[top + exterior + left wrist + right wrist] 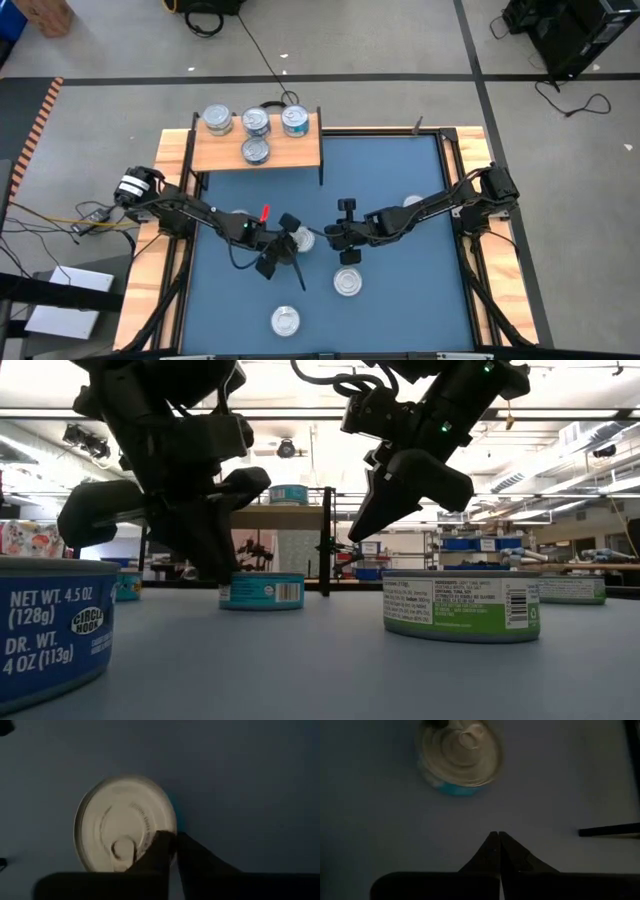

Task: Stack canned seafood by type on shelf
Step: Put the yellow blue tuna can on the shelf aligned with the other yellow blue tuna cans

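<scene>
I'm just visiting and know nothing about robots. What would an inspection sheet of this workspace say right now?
Surface: blue table, wooden rim.
Job's things: four tins on shelf; more tins on table.
Clutter: nothing seen.
Grippers: left gripper over a tin, jaws nearly together, gripping nothing; right gripper mid-table, jaws shut, empty.
Cables: black cable on floor behind shelf; wires by left arm.
Surroundings: lab room, equipment on floor.

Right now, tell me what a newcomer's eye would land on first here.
The two dark arms meet mid-table: the left gripper hangs over a silver-lidded can, fingers nearly together, and the right gripper is shut over bare blue tabletop. Four cans sit on the wooden shelf at the far left corner.
</scene>
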